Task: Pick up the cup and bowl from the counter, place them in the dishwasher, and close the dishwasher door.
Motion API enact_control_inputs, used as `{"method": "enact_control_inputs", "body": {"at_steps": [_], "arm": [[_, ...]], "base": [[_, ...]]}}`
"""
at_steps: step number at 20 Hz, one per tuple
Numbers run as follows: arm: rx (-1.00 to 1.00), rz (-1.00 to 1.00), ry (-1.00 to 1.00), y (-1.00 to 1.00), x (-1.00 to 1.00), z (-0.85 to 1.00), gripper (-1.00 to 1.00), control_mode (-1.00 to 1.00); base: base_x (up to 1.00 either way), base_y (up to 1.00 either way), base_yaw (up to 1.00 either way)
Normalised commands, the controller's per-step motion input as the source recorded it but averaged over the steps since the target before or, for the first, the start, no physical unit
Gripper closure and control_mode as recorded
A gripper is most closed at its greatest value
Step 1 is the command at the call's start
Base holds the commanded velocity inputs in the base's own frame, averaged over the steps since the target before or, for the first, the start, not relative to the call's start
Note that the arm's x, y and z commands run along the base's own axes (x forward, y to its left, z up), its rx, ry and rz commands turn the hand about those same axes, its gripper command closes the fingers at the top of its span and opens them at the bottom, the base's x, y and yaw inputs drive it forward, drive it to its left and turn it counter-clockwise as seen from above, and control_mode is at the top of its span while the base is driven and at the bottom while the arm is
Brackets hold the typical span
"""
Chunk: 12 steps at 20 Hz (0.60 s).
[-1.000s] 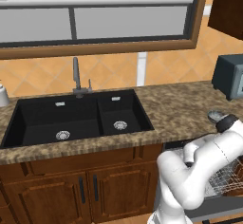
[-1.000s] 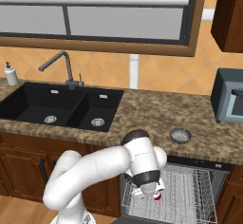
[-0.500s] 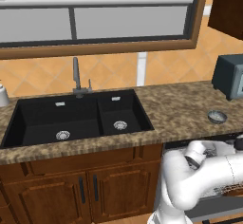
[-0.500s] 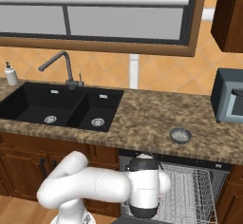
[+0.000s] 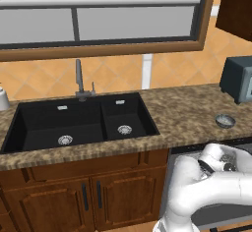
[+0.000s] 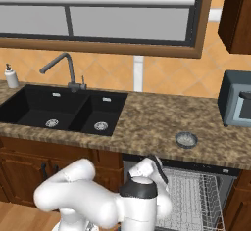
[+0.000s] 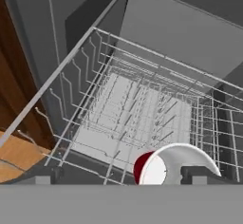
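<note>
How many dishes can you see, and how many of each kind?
Small dark red cups with a pale off-white inside, lying in the white wire rack: 1
Small shallow grey bowls on the speckled granite counter: 1
Total: 2

Arm bent low, hand [image 7: 118, 175] open

No lettering, label, brand, number or sign can be read anywhere in this kitchen scene, whether on the dark box-shaped appliance [image 6: 236, 99] at the wall or on the small pump bottle [image 6: 11, 76] beside the sink.
</note>
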Motion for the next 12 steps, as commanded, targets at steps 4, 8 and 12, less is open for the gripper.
{"method": "enact_control_inputs", "body": {"at_steps": [4,8,12], "arm": [[0.07,-0.08,-0.12,-0.12,-0.24,1.00,-1.00,-1.00],[0.03,-0.15,-0.02,-0.11,-0.12,1.00,-1.00,-1.00],[0.00,-0.14,0.18,-0.18,-0.09,0.98,-1.00,-1.00]], "base": [[0.00,0.00,0.00],[0.00,0.00,0.00],[0.00,0.00,0.00]]}}
